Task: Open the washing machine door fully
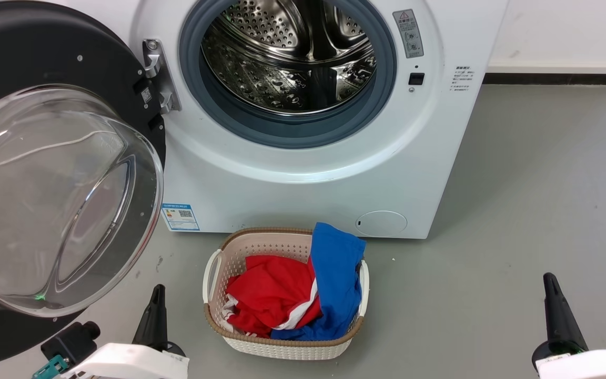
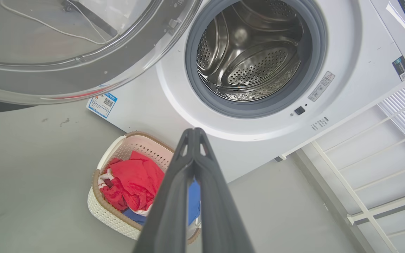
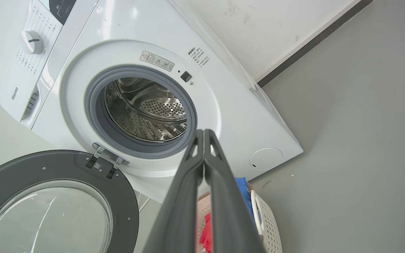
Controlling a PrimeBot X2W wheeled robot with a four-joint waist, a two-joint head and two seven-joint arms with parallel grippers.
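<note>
The washing machine door [image 1: 63,173] stands swung wide to the left of the white front-loading washing machine [image 1: 303,179]. Its black rim hangs on the metal hinge [image 1: 155,73], and its clear glass bowl bulges toward the head camera. The steel drum [image 1: 287,58] lies exposed inside its grey rubber ring [image 1: 287,134]. On the grey floor [image 1: 518,237] just in front of the machine, a pale perforated basket [image 1: 211,273] holds a red garment [image 1: 271,300] and a blue garment [image 1: 337,273], the blue one draped over the rim nearest the machine. The left gripper [image 1: 158,295] sits low near the door's lower edge, its two dark fingers pressed together and apart from the door. The right gripper [image 1: 549,281], low at the right and well apart from the machine, is likewise closed on itself.
</note>
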